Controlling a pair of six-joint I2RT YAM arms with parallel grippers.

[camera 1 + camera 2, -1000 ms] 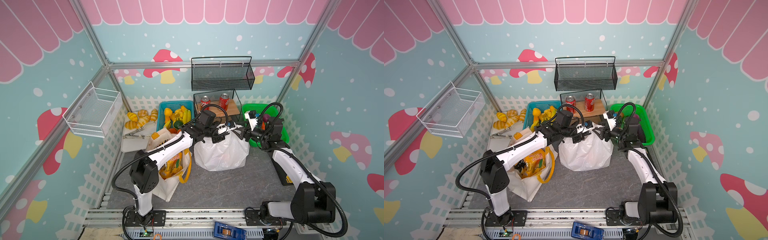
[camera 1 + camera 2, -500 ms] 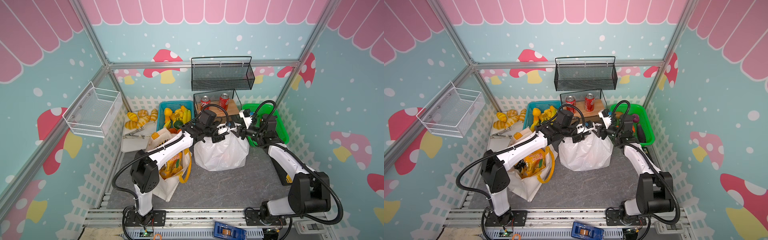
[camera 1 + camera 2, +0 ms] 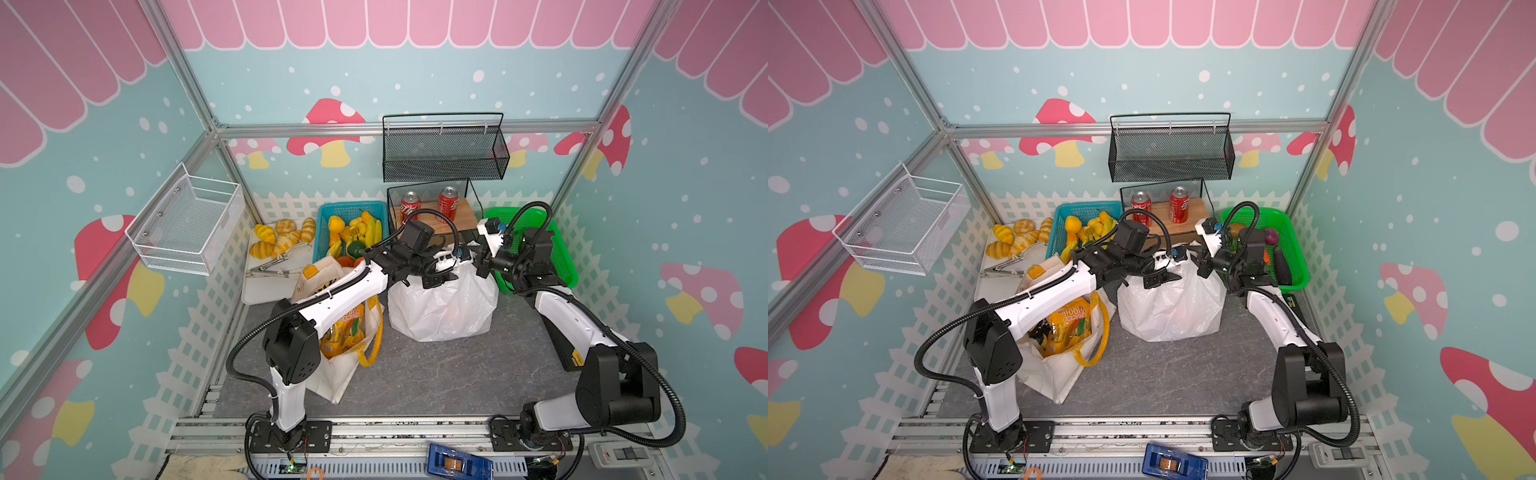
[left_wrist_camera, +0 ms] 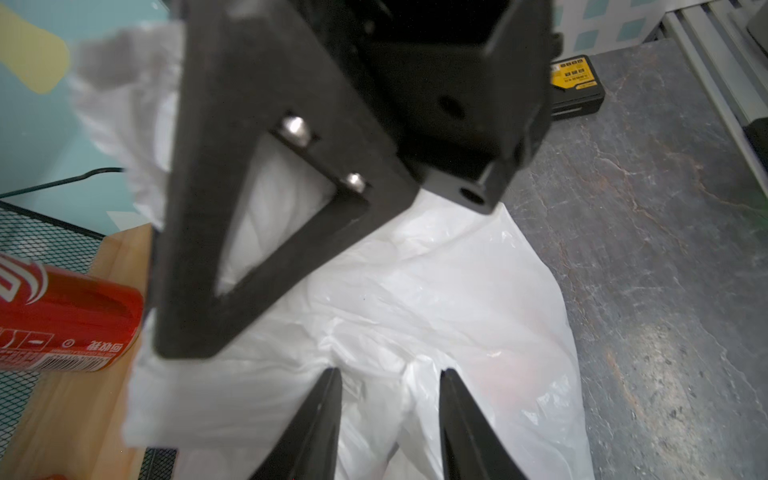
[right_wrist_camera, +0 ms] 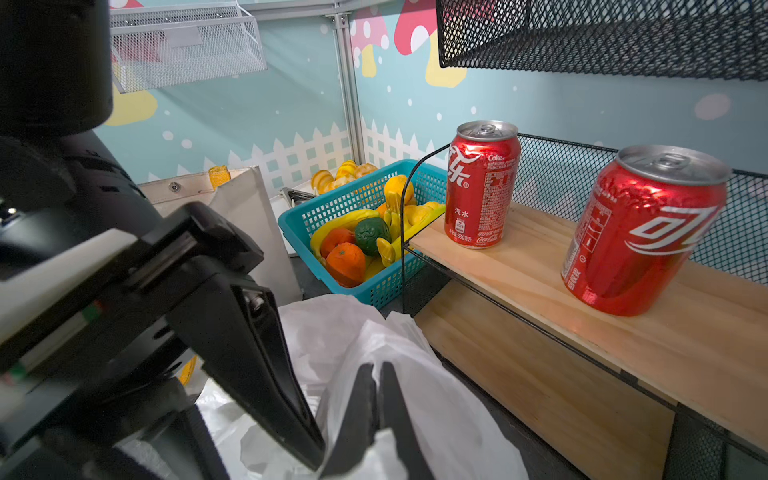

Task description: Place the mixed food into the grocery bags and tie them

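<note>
**A:** What worries you here?

**B:** The grip is one-sided. The right gripper (image 5: 378,411) is pinched flat on a fold near the top of the white plastic bag (image 3: 442,303). The left gripper (image 4: 390,419) has its jaws partway apart. Film is bunched between them, but as far as I can see they clamp nothing.

**A:** So a pull from the right...

**B:** ...could drag the whole bag, or slide the film out of that narrow pinch. It is thin stuff, so a hard tug might stretch or tear it. The two tools are also nearly touching over the bag's mouth and could knock each other.

**A:** Anything else close?

**B:** The wooden shelf (image 5: 540,282) with the soda cans (image 5: 482,183) stands just behind the bag. A swing that way might bump it.

**A:** How does the bag look?

**B:** It is crinkly and cloudy white, full and rounded, with a faint reddish tint through one side. Its top is bunched in loose folds, and I cannot tell whether a knot is made. It sits on the grey table (image 3: 436,374), between the canvas tote (image 3: 332,378) and the green basket (image 3: 1298,266).

**A:** And the tote?

**B:** Slumped open with its handles loose, and an orange-yellow snack packet (image 3: 1065,328) showing inside.
</note>
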